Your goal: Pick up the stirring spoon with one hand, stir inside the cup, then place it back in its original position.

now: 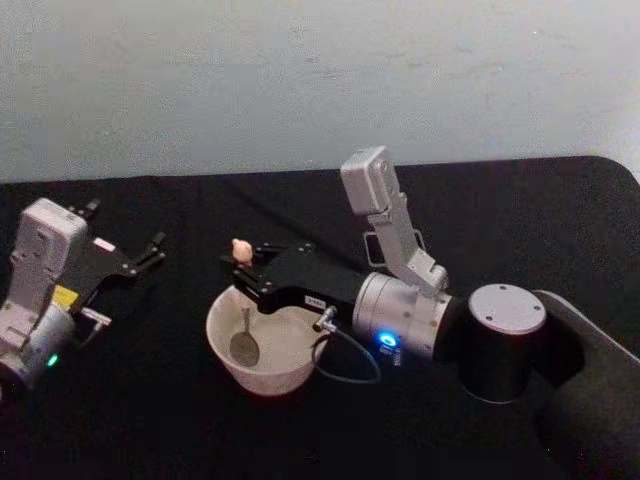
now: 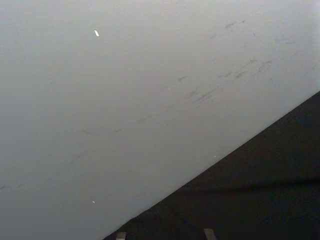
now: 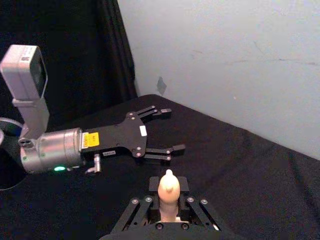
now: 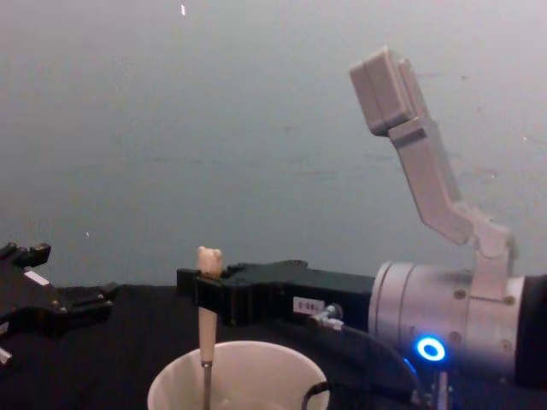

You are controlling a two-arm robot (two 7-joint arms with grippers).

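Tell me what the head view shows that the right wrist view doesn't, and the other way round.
Head view, not the wrist view: the cup, with the metal bowl of the stirring spoon inside it. Right wrist view, not the head view: a black drape beside the pale wall. Both: the spoon's bear-head handle gripped in the shut right tool, and the open left tool idle over the black table.

Black cloth-covered table (image 1: 520, 210) spanned work area; far right corner rounded. Pale grey wall (image 1: 300, 80) rose behind far edge. Faint scuff marks (image 2: 215, 92) streaked wall. Black drape (image 3: 75, 25) hung beside wall.
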